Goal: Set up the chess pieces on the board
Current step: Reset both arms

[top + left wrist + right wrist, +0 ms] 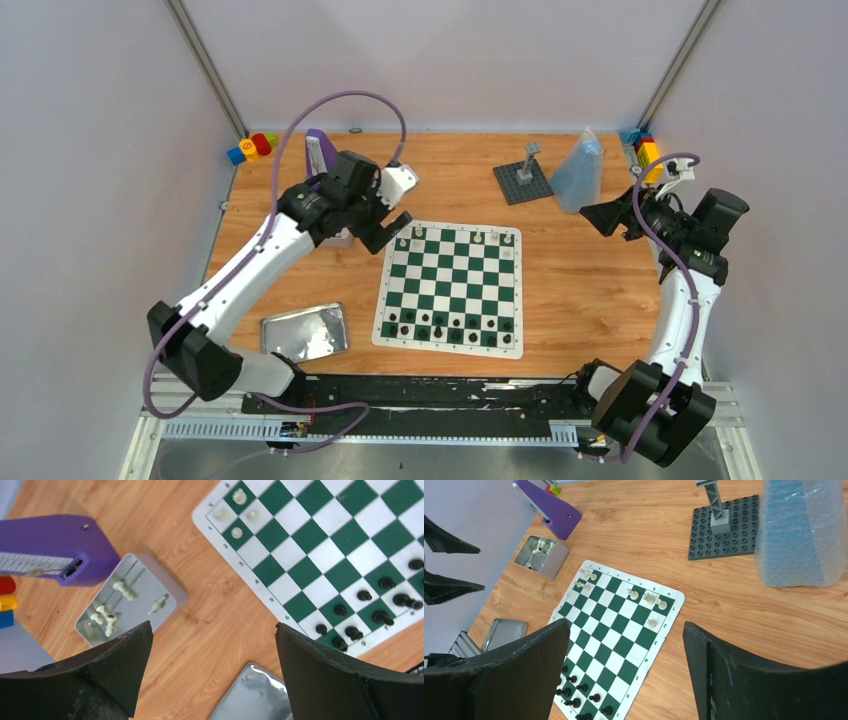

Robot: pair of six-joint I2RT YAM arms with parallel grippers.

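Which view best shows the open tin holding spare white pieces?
Left wrist: it looks straight into the tin, white pieces distinct. Right wrist shows it small and distant; from the top, the left arm mostly hides it.

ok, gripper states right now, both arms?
Left gripper: open, holding nothing.
Right gripper: open, holding nothing.

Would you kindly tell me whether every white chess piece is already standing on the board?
No, several white pieces lie in the open tin beside the board.
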